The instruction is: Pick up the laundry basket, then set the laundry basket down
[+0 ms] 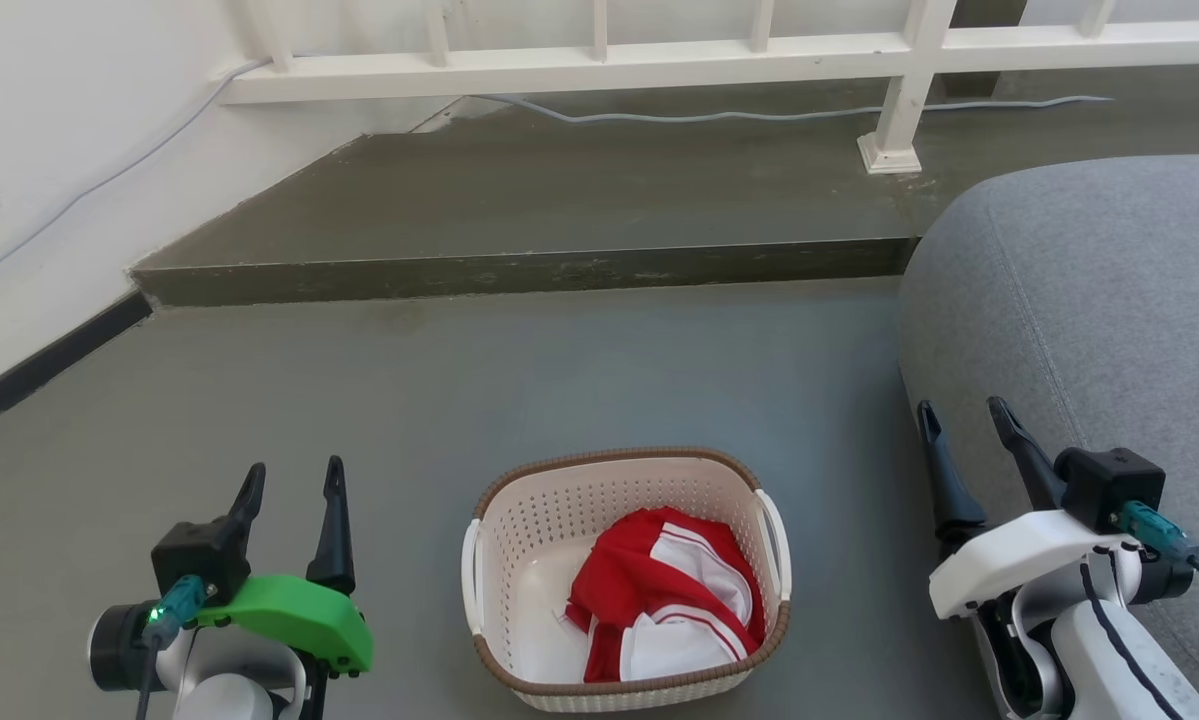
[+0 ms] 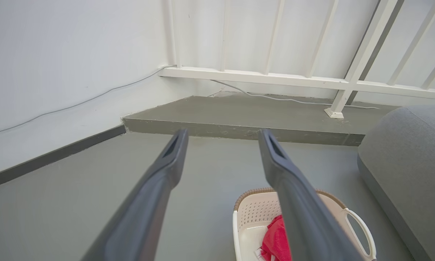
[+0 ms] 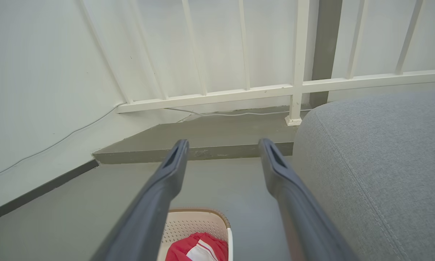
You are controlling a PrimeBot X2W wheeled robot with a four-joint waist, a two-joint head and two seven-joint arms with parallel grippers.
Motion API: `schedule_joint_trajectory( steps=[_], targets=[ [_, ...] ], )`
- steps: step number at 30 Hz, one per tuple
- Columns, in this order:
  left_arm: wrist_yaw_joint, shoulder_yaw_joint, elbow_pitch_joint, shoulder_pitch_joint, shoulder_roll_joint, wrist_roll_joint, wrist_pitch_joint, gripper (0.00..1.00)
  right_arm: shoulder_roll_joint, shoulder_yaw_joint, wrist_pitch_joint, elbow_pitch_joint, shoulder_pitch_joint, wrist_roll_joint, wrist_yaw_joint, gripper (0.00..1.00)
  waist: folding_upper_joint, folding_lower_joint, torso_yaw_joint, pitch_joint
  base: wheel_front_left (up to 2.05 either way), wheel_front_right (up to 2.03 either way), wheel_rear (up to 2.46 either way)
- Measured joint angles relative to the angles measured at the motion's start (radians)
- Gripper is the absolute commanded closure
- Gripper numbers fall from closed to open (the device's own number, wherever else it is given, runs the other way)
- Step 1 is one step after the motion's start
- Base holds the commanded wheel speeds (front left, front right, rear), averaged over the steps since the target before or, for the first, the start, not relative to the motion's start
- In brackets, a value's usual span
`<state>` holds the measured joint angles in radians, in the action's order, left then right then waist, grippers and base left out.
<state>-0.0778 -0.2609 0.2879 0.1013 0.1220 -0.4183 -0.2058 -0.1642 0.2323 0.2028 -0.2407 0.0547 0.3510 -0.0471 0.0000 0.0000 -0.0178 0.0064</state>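
Observation:
The laundry basket (image 1: 519, 545) stands on the grey floor at the bottom middle of the head view, cream-white and perforated, with a brown rim and white side handles. Red and white clothing (image 1: 664, 590) lies inside it. My left gripper (image 1: 292, 478) is open, to the basket's left and apart from it. My right gripper (image 1: 962, 412) is open too, to the basket's right, beside the sofa. In the left wrist view the left gripper (image 2: 221, 137) spreads above the floor with the basket (image 2: 253, 214) low behind one finger. In the right wrist view the basket (image 3: 195, 223) sits low behind one finger.
A grey sofa (image 1: 1089, 320) fills the right side. A raised concrete step (image 1: 519, 270) crosses ahead, with a white railing (image 1: 719, 60) and a cable (image 1: 759, 115) on it. A white wall with dark skirting (image 1: 49, 360) runs along the left.

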Motion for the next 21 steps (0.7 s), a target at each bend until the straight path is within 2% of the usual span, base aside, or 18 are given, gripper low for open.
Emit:
schedule_joint_trajectory(
  steps=[12,21],
  targets=[
    [-0.021,-0.035,0.029,0.019,0.002,0.142,-0.043,0.0,0.004,0.026,0.045,-0.001,0.0,-0.127,-0.013,0.0,0.0,0.0,-0.004,0.004,0.0,0.0,0.0],
    [-0.021,-0.037,0.048,0.024,0.002,0.145,-0.043,0.0,0.012,0.005,0.048,-0.001,0.0,-0.122,-0.013,0.0,0.0,0.0,-0.008,0.011,0.0,0.0,0.0]
  ],
)
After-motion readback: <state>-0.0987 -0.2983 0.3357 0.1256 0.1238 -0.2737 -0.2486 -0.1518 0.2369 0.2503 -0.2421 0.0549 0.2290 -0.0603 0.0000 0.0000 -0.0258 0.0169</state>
